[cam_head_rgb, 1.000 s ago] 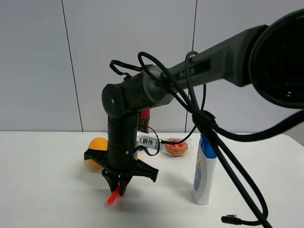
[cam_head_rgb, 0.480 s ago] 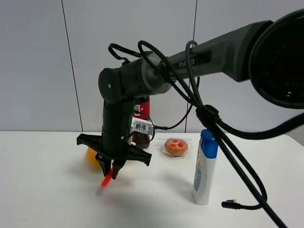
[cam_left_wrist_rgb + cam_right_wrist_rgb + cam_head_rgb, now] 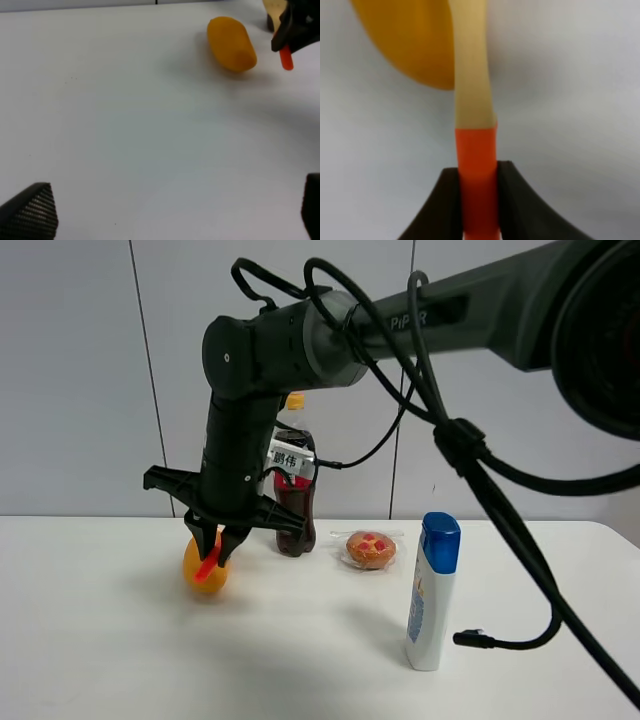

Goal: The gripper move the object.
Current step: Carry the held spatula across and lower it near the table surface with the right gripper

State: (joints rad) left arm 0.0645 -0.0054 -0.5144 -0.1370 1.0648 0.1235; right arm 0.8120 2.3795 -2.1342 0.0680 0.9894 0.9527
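Note:
My right gripper (image 3: pixel 218 538), a black claw on a thick black arm, is shut on the spatula's red-orange handle (image 3: pixel 208 567) and holds it in the air over the left part of the white table. In the right wrist view the fingers (image 3: pixel 442 207) clamp the handle (image 3: pixel 476 165), and the pale yellow blade (image 3: pixel 470 75) points away, over the orange oval fruit (image 3: pixel 412 40). The fruit (image 3: pixel 205 578) lies on the table just behind the hanging handle. The left wrist view shows the fruit (image 3: pixel 231 43), the handle tip (image 3: pixel 286 58) and my left gripper (image 3: pixel 170 215) open and empty above bare table.
A dark drink bottle (image 3: pixel 293 515) stands behind the right gripper. A wrapped round pastry (image 3: pixel 370 548) lies right of it. A white bottle with a blue cap (image 3: pixel 432 590) stands at the front right, with a black cable plug (image 3: pixel 470 638) beside it.
My right gripper has risen and moved left and back with the spatula; the handle now hangs in front of the orange fruit instead of near the table's front.

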